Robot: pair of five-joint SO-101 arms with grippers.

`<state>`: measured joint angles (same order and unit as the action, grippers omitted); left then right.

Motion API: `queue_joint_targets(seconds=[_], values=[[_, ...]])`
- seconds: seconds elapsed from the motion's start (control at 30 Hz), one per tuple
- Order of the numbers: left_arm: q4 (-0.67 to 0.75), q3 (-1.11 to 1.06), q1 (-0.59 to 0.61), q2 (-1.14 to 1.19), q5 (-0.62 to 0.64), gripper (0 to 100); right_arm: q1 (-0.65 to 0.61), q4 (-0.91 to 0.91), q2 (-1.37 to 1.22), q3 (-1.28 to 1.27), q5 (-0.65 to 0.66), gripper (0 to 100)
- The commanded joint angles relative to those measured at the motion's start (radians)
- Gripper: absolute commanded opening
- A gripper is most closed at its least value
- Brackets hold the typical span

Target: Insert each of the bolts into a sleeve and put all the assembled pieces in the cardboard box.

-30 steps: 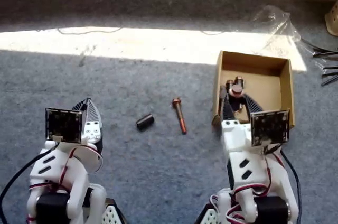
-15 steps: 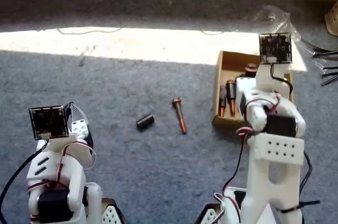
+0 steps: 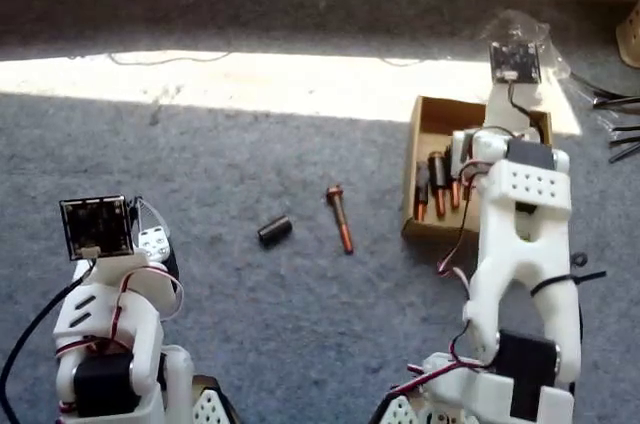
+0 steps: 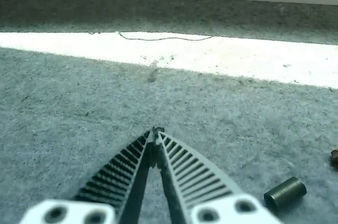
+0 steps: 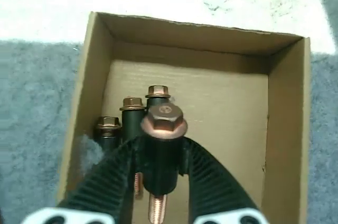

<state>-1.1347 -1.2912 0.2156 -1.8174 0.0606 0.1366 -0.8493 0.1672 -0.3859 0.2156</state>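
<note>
right claw [image 5: 161,145] is up over the cardboard box [image 5: 195,27] and it is holding one put-together piece. its two black fingers [image 5: 113,176] squeeze the dark sleeve [image 5: 161,174] from both sides. the bolt [image 5: 164,120] goes through that sleeve, with its shiny copper head sticking out at one end and its screw end poking out at the other end.

three more put-together pieces [image 5: 132,115] lie inside the box, side by side, close to the box wall that faces the left arm. from the high view you can see them in a row [image 3: 437,182] in the box [image 3: 412,159], with the right arm [image 3: 525,234] stretched out over the box.

left claw [image 4: 155,135] is far from the box, well up over the grey carpet [image 4: 63,102]. its fingers are pressed together at the tips and there is nothing between them.

one loose bolt [image 3: 340,219] lies on the carpet outside the box, on the side toward the left arm. one loose sleeve [image 3: 274,231] lies just past that bolt, a bit farther from the box, and the two do not touch. the left wrist view shows the same sleeve [image 4: 285,193] lying on its side.

beyond the box there is a bright strip of light [image 3: 250,84] on the carpet and a clear plastic bag [image 3: 520,34].
</note>
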Motion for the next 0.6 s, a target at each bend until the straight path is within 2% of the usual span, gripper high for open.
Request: queue_joint_targets(seconds=[0.0,0.13,0.27,0.43,0.57], values=[[0.021,0.004,0.004,-0.015,0.009,1,0.047,0.038,-0.091,0.131,0.02,0.6],[0.021,0.004,0.005,-0.015,0.009,2,0.056,0.035,-0.24,0.214,0.104,0.7],[0.021,0.002,0.005,-0.015,0.009,2,0.054,0.033,-0.355,0.278,0.103,1.3],[0.021,0.001,0.004,-0.015,0.009,2,0.053,0.033,-0.427,0.311,0.103,11.4],[0.021,0.001,0.004,-0.015,0.009,2,0.051,0.033,-0.427,0.309,0.107,13.5]])
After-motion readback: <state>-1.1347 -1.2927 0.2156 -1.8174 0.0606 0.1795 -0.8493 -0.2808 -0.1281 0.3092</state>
